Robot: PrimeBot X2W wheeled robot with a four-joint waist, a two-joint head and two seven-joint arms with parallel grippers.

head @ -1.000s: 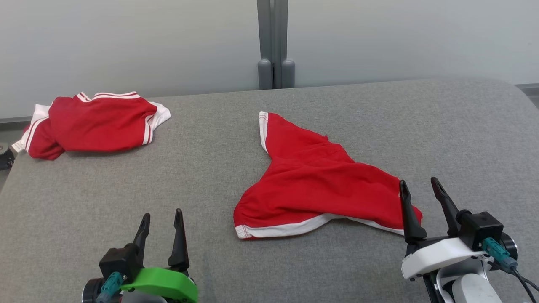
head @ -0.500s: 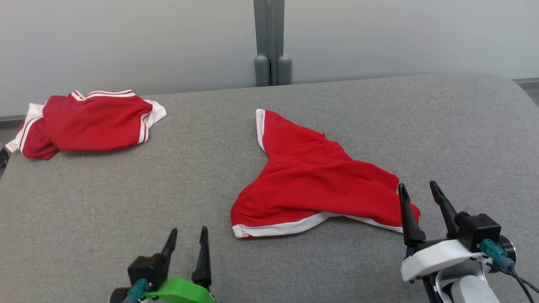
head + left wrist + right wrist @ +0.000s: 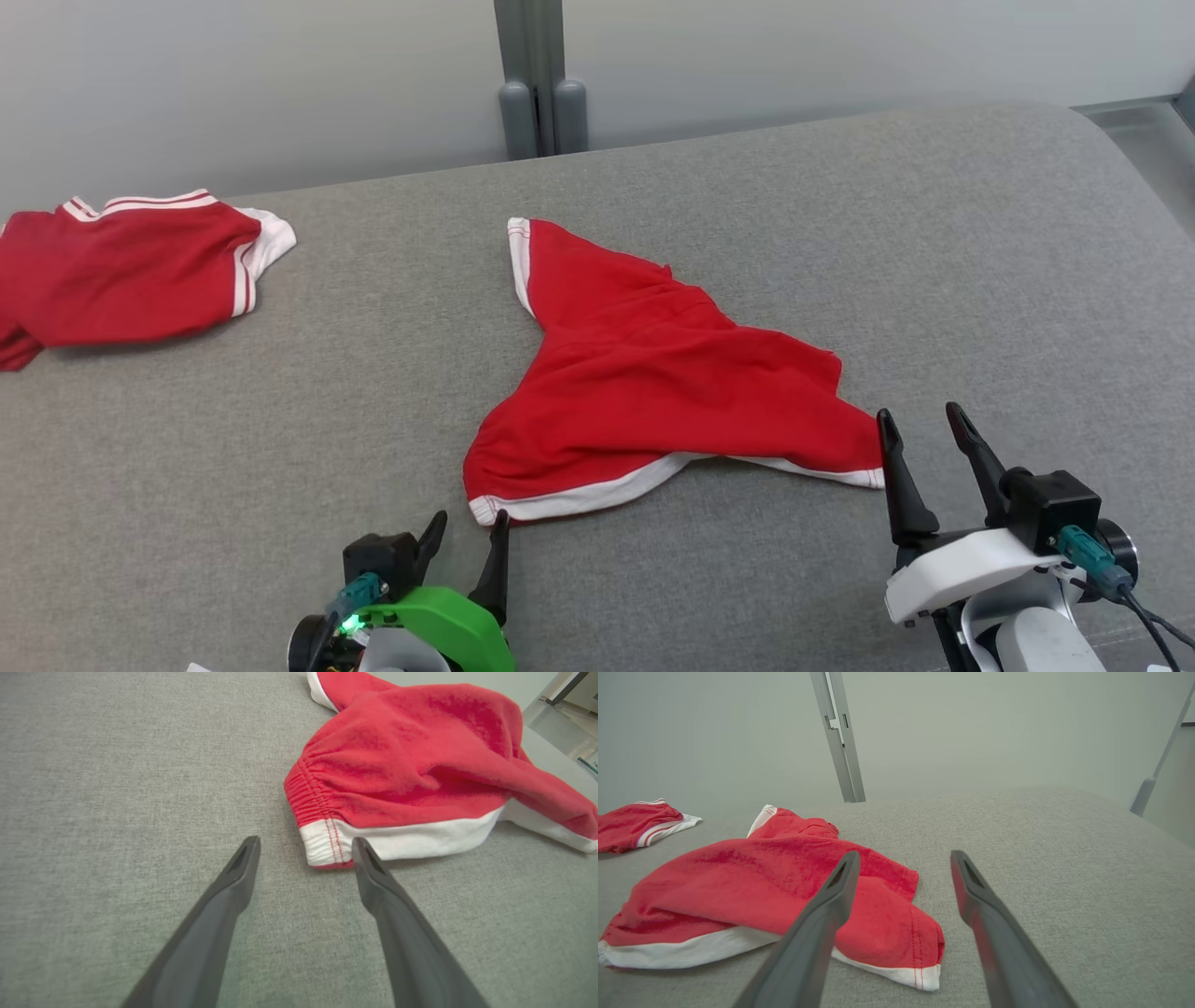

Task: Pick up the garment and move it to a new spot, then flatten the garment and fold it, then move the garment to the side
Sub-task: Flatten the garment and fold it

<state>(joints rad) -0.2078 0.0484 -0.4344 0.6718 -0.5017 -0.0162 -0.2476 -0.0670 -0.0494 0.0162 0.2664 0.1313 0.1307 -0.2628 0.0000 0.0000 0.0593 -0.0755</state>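
Far left on the grey padded table point(image 3: 280, 420) I see a second red piece with white stripes point(image 3: 121, 271), bunched up and well apart from the work.

My left gripper point(image 3: 470, 515) sits at the near edge with its fingers spread wide and nothing between them. In the left wrist view point(image 3: 304, 841) its right fingertip is just beside the near-left corner of the red garment point(image 3: 411, 751). I cannot tell whether it touches the cloth.

The red garment point(image 3: 653, 383) lies near the middle of the table, crumpled rather than flat. It is soft red cloth with a white band along the near edge, red stitching on that band and a gathered elastic section at the left corner. It makes a rough three-cornered shape. Its long axis runs left to right along the white-banded near edge, and a narrower white-edged end points away toward the far left, at the grey post point(image 3: 532, 75).

My right gripper point(image 3: 918, 413) is also wide open and empty. In the right wrist view point(image 3: 904, 855) its left finger crosses in front of the garment's right corner point(image 3: 738, 877).
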